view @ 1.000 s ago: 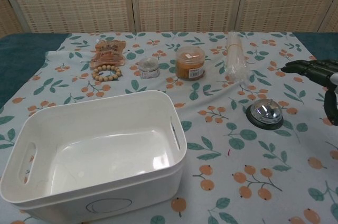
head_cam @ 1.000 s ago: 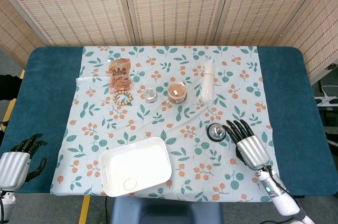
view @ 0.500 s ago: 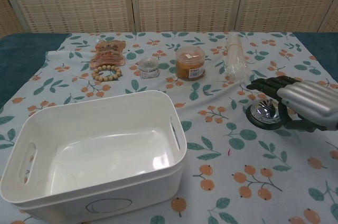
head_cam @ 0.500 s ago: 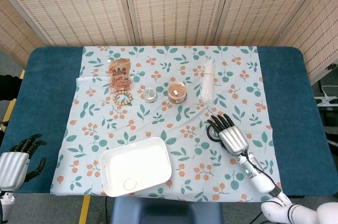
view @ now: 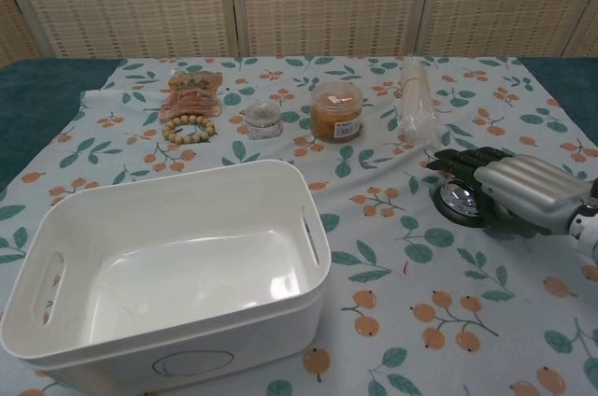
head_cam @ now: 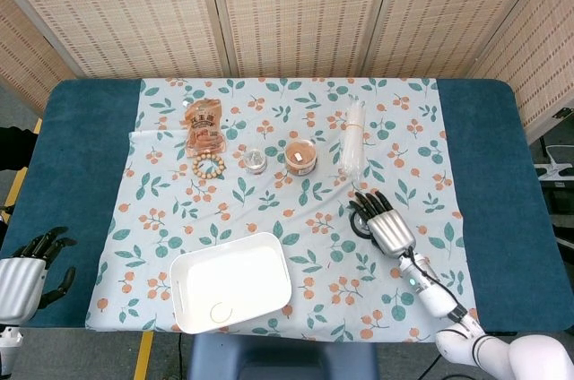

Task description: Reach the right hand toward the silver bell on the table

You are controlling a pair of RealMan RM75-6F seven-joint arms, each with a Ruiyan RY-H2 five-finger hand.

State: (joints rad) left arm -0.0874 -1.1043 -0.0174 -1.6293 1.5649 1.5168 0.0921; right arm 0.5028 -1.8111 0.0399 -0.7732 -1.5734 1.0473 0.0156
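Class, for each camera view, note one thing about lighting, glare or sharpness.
Head view: even, soft lighting, little shadow, the leaf-patterned tablecloth sharp. Chest view: bright glare inside the white plastic bin, highlights on the silver bell under the right hand.

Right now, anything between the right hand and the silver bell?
Nothing visible. The right hand is already over the silver bell, covering most of it in the head view. The nearest other thing, a clear plastic bag, lies farther back on the cloth, off the path. Contact cannot be told.
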